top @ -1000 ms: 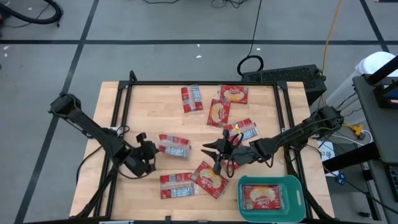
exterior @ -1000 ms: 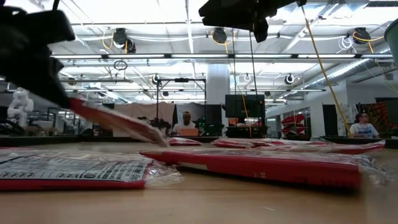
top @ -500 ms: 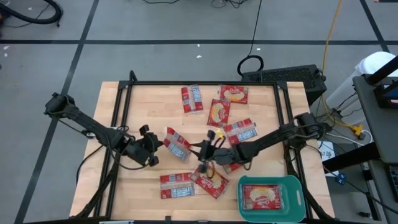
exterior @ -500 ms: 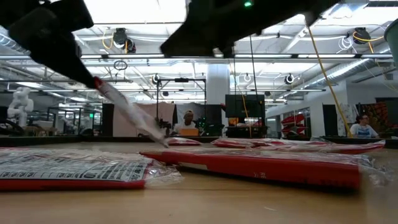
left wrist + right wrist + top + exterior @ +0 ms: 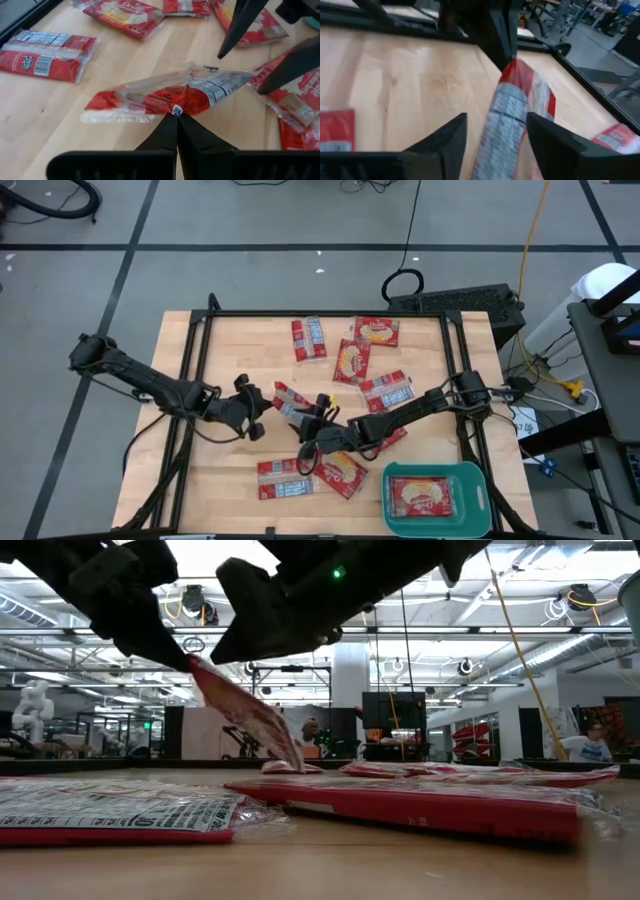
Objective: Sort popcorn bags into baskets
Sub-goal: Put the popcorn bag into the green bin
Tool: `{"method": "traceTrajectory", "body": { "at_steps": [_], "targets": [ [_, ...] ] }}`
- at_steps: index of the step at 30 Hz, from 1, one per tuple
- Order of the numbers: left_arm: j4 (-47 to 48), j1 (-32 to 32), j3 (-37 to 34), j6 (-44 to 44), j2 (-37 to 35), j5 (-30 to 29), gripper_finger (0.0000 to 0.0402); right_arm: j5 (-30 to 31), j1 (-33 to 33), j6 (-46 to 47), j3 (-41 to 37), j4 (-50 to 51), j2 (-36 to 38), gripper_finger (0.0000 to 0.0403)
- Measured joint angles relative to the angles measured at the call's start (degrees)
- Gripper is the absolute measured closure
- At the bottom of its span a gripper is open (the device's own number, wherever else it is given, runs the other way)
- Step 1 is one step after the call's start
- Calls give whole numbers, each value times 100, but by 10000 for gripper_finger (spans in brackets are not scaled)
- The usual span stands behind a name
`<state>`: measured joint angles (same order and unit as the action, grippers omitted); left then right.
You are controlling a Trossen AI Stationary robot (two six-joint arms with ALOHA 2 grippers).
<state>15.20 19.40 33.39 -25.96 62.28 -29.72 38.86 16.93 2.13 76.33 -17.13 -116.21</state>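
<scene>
The left gripper (image 5: 176, 116) is clamped on the edge of a popcorn bag (image 5: 172, 92), holding it above the middle of the table (image 5: 215, 350). The right gripper (image 5: 492, 131) stands with fingers spread on either side of that bag's other end, not closed on it. The teal basket (image 5: 474, 476), at the near right corner, holds one packet (image 5: 422, 497).

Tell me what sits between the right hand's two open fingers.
The red, grey-labelled popcorn bag pinched by the left hand hangs between the right hand's fingers, shown in the right wrist view.
</scene>
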Motion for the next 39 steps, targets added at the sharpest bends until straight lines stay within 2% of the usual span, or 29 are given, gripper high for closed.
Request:
{"method": "traceTrajectory", "body": {
  "at_steps": [6, 12, 18, 28, 30, 35, 39],
  "targets": [
    [-422, -269, 0, 34, -2, 139, 401, 21, -104, 12, -5, 199, -2, 158],
    [-604, -416, 0, 40, -2, 380, 401, 185, -259, 123, -8, 243, -150, 159],
    [-627, -396, 0, 11, -2, 531, 401, 201, -471, 747, -10, 649, -181, 224],
    [-679, -396, 0, 41, -2, 627, 394, 122, -487, 693, -10, 798, -181, 385],
    [-700, -396, 0, 106, -2, 609, 381, -6, -487, 596, -10, 838, -169, 390],
    [-1014, -339, 0, 455, -4, 619, 331, -229, -483, 763, -12, 883, -135, 369],
    [-1103, -276, 0, 582, -4, 635, 285, -522, -453, 768, -14, 948, -62, 380]
  ]
}}
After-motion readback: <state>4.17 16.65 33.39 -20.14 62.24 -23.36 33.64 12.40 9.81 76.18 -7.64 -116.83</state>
